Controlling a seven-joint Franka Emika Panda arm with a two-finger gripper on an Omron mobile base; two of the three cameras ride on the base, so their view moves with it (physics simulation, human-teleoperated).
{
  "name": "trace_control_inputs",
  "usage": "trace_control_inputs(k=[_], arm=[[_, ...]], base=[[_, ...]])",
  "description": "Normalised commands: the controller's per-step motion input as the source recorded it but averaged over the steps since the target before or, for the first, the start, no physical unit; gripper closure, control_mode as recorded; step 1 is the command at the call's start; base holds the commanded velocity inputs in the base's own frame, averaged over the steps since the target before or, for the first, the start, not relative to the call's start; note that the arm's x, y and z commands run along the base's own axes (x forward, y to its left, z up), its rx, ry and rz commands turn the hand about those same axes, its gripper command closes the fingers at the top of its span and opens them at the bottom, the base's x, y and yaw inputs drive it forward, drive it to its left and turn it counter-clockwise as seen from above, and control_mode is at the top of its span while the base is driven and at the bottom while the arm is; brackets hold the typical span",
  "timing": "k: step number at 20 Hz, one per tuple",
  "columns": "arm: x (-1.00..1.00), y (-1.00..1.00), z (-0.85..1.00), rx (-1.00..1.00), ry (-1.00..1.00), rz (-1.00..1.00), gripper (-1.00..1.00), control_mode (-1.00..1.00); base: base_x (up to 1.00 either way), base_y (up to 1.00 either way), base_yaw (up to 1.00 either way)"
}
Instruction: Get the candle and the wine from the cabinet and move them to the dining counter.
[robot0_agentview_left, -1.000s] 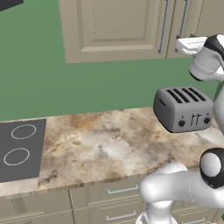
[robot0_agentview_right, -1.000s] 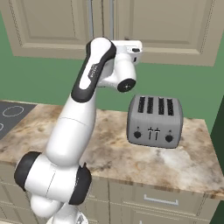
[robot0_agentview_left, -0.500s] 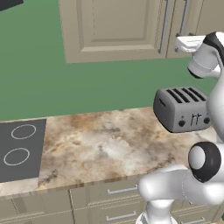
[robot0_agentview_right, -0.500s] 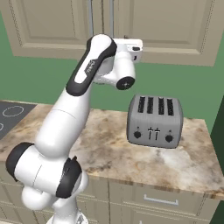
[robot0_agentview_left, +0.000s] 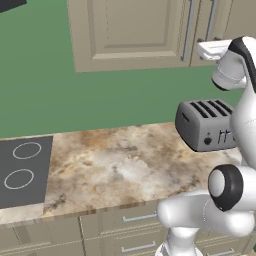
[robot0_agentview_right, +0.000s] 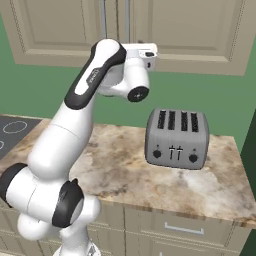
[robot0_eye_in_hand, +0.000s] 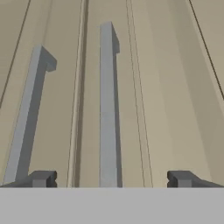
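Note:
The cabinet (robot0_agentview_left: 130, 35) (robot0_agentview_right: 200, 30) hangs over the worktop with both doors shut. The candle and the wine are hidden, and the dining counter is out of view. In the hand view, two long grey bar handles run up the beige doors (robot0_eye_in_hand: 175, 87): the left handle (robot0_eye_in_hand: 26, 118) and the right handle (robot0_eye_in_hand: 107, 105). My gripper (robot0_eye_in_hand: 111, 179) is open. The right handle's lower end lies between its fingertips (robot0_eye_in_hand: 181, 178), but whether they touch it I cannot tell. Both base views show my white hand raised to the cabinet's lower edge, by the handles (robot0_agentview_left: 188, 30) (robot0_agentview_right: 127, 20).
A grey four-slot toaster (robot0_agentview_left: 207, 125) (robot0_agentview_right: 176, 139) stands on the marbled worktop (robot0_agentview_left: 115, 170) below my hand. A dark cooktop (robot0_agentview_left: 22, 170) (robot0_agentview_right: 10, 131) lies at the worktop's left end. Beige drawers (robot0_agentview_left: 130, 220) run under the front edge.
The arm's lower links have swung a little, its dark joint shifting left in the left base view. The hand has stayed at the cabinet handles.

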Motion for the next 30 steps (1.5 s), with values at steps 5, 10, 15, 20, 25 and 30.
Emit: trace_control_inputs(k=[5, 10, 15, 20, 25, 30], arm=[[0.19, 0.12, 0.0, -0.01, 0.0, 0.0, 1.0, -1.0], [0.1, 0.0, 0.0, 0.0, 0.0, 0.0, 1.0, -1.0], [0.06, 0.0, 0.0, 0.0, 0.0, 0.0, 1.0, -1.0], [0.01, 0.0, 0.02, 0.0, 0.0, 0.0, 1.0, -1.0], [-0.07, -0.12, 0.36, 0.0, 0.0, -0.12, 1.0, -1.0], [-0.44, -0.44, 0.5, 0.0, 0.01, -0.24, 1.0, -1.0]], base=[[0.0, 0.0, 0.0], [0.0, 0.0, 0.0], [0.0, 0.0, 0.0], [0.0, 0.0, 0.0], [0.0, 0.0, 0.0], [0.0, 0.0, 0.0]])
